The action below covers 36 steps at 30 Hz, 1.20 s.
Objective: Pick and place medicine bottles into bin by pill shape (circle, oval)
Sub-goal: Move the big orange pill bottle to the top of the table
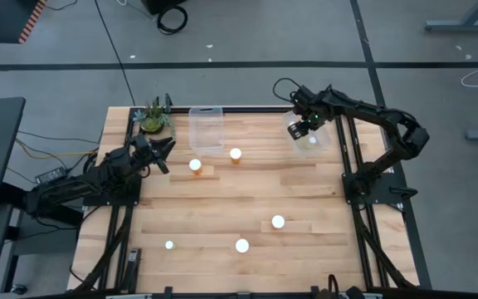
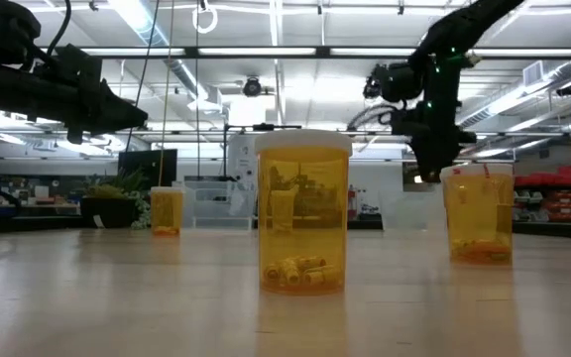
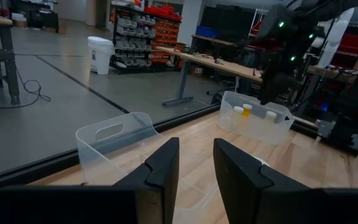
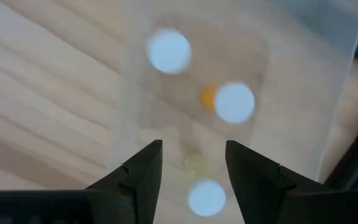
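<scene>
My right gripper (image 1: 299,129) hovers open over the clear bin (image 1: 314,143) at the back right. In the right wrist view nothing sits between the fingers (image 4: 138,173), and three white-capped medicine bottles (image 4: 234,102) lie in the bin below. Loose bottles stand on the table: two near the back middle (image 1: 195,165) (image 1: 236,154) and three toward the front (image 1: 278,222) (image 1: 241,245) (image 1: 169,245). My left gripper (image 1: 161,149) waits partly open at the back left, holding nothing, facing a second clear bin (image 3: 114,140).
The second clear bin (image 1: 207,129) stands at the back middle, with a small potted plant (image 1: 153,119) to its left. In the low view a large orange bottle (image 2: 302,213) stands closest, with others left (image 2: 167,210) and right (image 2: 479,213).
</scene>
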Available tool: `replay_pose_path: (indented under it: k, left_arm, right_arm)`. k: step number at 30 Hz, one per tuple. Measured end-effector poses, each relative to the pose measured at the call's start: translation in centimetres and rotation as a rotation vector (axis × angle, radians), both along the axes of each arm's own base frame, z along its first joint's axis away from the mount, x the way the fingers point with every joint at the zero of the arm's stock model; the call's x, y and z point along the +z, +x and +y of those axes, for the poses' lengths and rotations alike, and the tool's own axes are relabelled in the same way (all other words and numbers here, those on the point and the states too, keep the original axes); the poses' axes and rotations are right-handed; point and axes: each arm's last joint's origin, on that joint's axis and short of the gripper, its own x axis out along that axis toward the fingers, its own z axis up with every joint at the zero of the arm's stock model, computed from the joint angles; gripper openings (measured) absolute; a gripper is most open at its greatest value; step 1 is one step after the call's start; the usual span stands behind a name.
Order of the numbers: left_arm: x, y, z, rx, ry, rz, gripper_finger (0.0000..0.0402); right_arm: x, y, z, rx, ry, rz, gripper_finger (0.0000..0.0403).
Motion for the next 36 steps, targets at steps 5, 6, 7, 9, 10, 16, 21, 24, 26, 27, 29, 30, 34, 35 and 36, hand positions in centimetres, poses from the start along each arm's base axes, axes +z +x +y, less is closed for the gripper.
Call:
replay_pose_path:
  k: [5, 6, 7, 9, 10, 16, 21, 24, 26, 27, 29, 30, 34, 35, 36]
  left_arm:
    - [0.0, 0.0, 0.0, 0.000, 0.000, 0.000, 0.0107]
    - [0.0, 0.0, 0.0, 0.000, 0.000, 0.000, 0.0107]
    - [0.0, 0.0, 0.0, 0.000, 0.000, -0.001, 0.0107]
    - [0.0, 0.0, 0.0, 0.000, 0.000, 0.000, 0.0107]
    - [0.0, 0.0, 0.0, 0.000, 0.000, 0.000, 0.0107]
    - [0.0, 0.0, 0.0, 0.000, 0.000, 0.000, 0.0107]
    - [0.0, 0.0, 0.0, 0.000, 0.000, 0.000, 0.0107]
    - [0.0, 0.0, 0.0, 0.000, 0.000, 0.000, 0.0107]
    - [0.0, 0.0, 0.0, 0.000, 0.000, 0.000, 0.0107]
    - [0.0, 0.0, 0.0, 0.000, 0.000, 0.000, 0.0107]
    - [0.0, 0.0, 0.0, 0.000, 0.000, 0.000, 0.0107]
    - [0.0, 0.0, 0.0, 0.000, 0.000, 0.000, 0.0107]
    - [0.0, 0.0, 0.0, 0.000, 0.000, 0.000, 0.0107]
    - [0.0, 0.0, 0.0, 0.000, 0.000, 0.000, 0.0107]
    - [0.0, 0.0, 0.0, 0.000, 0.000, 0.000, 0.0107]
  right_arm:
    - [2.9, 0.4, 1.8, 0.075, -0.148, -0.083, 0.0184]
    - [3.4, 0.3, 2.3, 0.083, -0.165, -0.100, 0.0184]
    - [3.8, 0.1, 2.7, 0.088, -0.178, -0.116, 0.0184]
    - [4.8, -0.3, 3.7, 0.088, -0.198, -0.157, 0.0184]
    - [5.2, -0.4, 4.2, 0.091, -0.206, -0.178, 0.0184]
    - [6.5, 0.1, 7.3, 0.149, -0.226, -0.253, 0.0184]
    - [6.3, 1.3, 9.1, 0.194, -0.220, -0.256, 0.0184]
    - [5.7, 2.3, 10.2, 0.230, -0.194, -0.243, 0.0184]
    - [5.1, 3.2, 11.4, 0.277, -0.167, -0.233, 0.0184]
    - [4.8, 3.7, 12.2, 0.307, -0.147, -0.229, 0.0184]
    - [4.1, 4.7, 14.1, 0.364, -0.115, -0.219, 0.0184]
    - [3.8, 5.0, 15.0, 0.387, -0.102, -0.214, 0.0184]
    - [2.7, 6.1, 18.8, 0.422, -0.049, -0.198, 0.0184]
    - [2.3, 6.3, 19.7, 0.424, -0.035, -0.192, 0.0184]
    - [2.0, 6.5, 20.7, 0.428, -0.022, -0.184, 0.0184]
